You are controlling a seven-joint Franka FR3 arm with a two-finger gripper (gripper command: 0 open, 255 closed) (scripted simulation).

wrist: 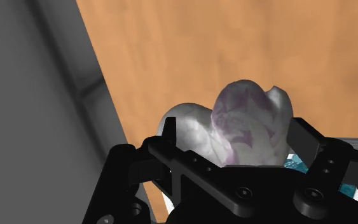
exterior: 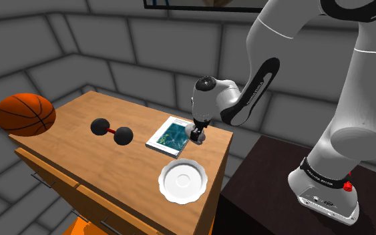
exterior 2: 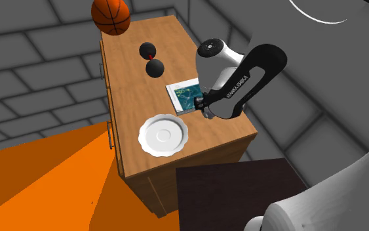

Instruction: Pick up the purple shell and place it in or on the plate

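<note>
In the shoulder view, the all-black two-finger gripper (exterior: 198,135) hung low over the light wooden cabinet top (exterior: 79,143), at the right-hand edge of a thin white-bordered book with a teal cover (exterior: 171,135). A round white plate with a scalloped rim (exterior: 183,180) lay just in front of the book, apart from the gripper. A black dumbbell with a red bar (exterior: 111,131) sat further to that view's left, and an orange basketball (exterior: 25,114) rested at the left corner.

In the second exterior view, the gripper (exterior 2: 200,105) stood at the book's (exterior 2: 184,96) lower right corner. The plate (exterior 2: 164,136) lay down and to the left of it, near but apart.

In the wrist view, the black fingers (wrist: 169,130) stood open around a rounded white shell mottled with purple (wrist: 247,121), not yet gripping it. The shell was near the cabinet's edge. Whether it cleared the surface could not be told.
</note>
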